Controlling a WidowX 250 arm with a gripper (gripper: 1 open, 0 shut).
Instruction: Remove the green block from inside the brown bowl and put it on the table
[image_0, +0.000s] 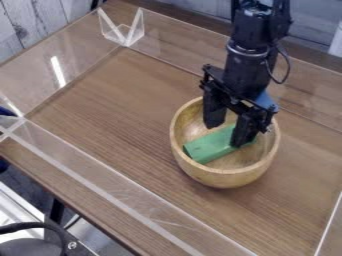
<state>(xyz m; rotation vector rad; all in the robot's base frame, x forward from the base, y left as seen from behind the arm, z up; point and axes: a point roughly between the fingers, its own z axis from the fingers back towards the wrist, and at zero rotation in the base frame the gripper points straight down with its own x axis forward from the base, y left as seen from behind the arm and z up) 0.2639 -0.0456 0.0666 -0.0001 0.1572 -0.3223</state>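
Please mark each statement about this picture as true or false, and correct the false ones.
1. The green block lies inside the brown bowl. True.
2. The gripper points down into the bowl. True.
3. The bowl is tipped on its side. False: it stands upright on the table.
4. The block already rests on the bare tabletop. False: it is in the bowl.
5. The gripper's fingers are pressed together. False: a gap shows between them.

Block's (209, 149) far end hidden behind pincer (229, 128), contact between fingers and block unclear, arm cut off by top edge, surface (107, 110) cut off at right.
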